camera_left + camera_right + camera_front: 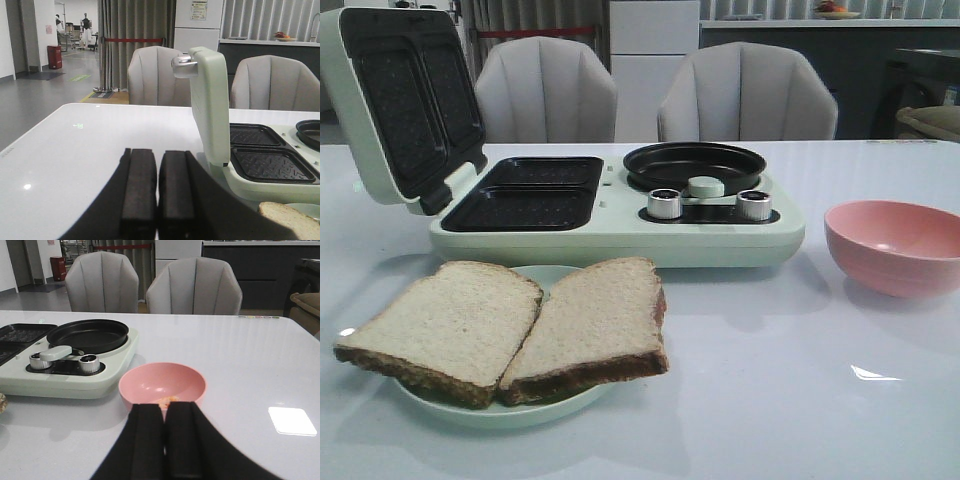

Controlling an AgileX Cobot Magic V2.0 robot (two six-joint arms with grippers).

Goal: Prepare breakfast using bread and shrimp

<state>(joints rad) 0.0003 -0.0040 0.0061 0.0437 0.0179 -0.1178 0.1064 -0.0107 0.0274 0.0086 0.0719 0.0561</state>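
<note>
The bread (510, 325) lies as two slices on a plate (510, 412) before the open grill (610, 205); the shrimp (167, 400) sits in the pink bowl (162, 382); left gripper (158, 192) and right gripper (164, 437) are partly open, empty.

A pale green breakfast maker (620, 235) sits on the white bench (800, 400), its lid (400, 105) tipped up and back at the left end. Under the lid lie two dark ribbed grill plates (525, 195); on the right end a round black pan (695, 165) rests above two silver knobs (664, 204). A pink bowl (895, 245) stands just beside the machine's right end. A light green plate (500, 410) sits nearer the front. Two grey chairs (745, 95) are drawn up behind the bench.
</note>
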